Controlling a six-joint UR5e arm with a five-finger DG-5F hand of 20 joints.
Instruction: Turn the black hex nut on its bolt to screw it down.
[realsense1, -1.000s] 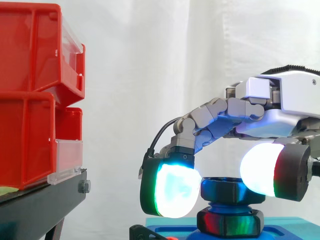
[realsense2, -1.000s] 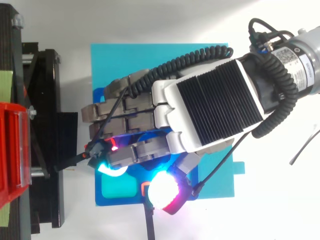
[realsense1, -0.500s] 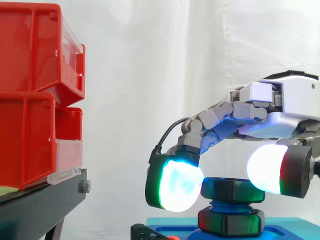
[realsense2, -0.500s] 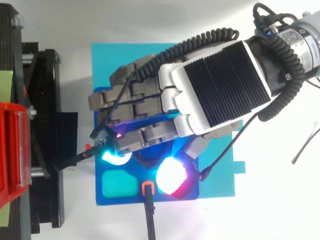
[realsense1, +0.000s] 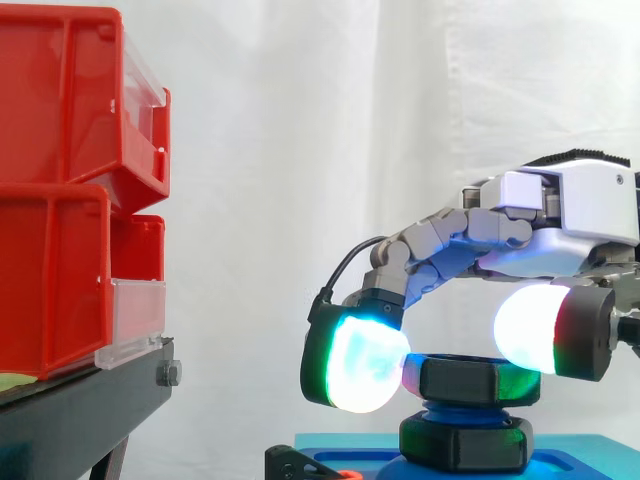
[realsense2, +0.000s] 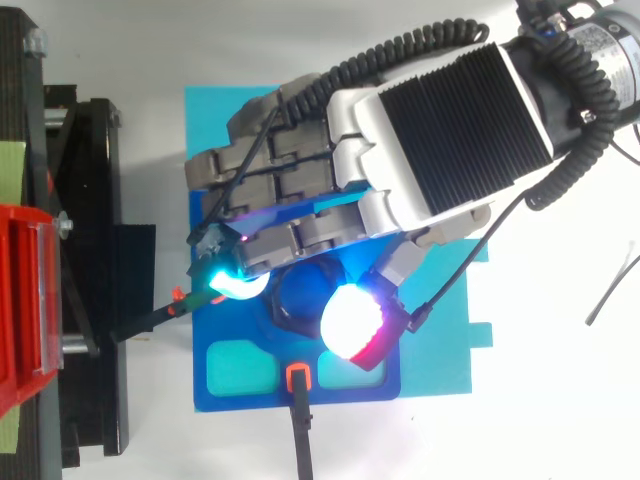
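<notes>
Shifted since a second ago: robot hand (realsense2: 440, 130), wrist now nearer the far side, fingers shifting the same way. We log its pads (realsense1: 365, 365) clamped on the black hex nut (realsense1: 470, 380), high on the bolt, right of red bins (realsense1: 60, 200). We judge one turn under way.

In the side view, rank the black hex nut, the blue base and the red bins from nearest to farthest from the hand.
1. black hex nut, pinched by the hand.
2. blue base, just beneath.
3. red bins, far left.
</notes>
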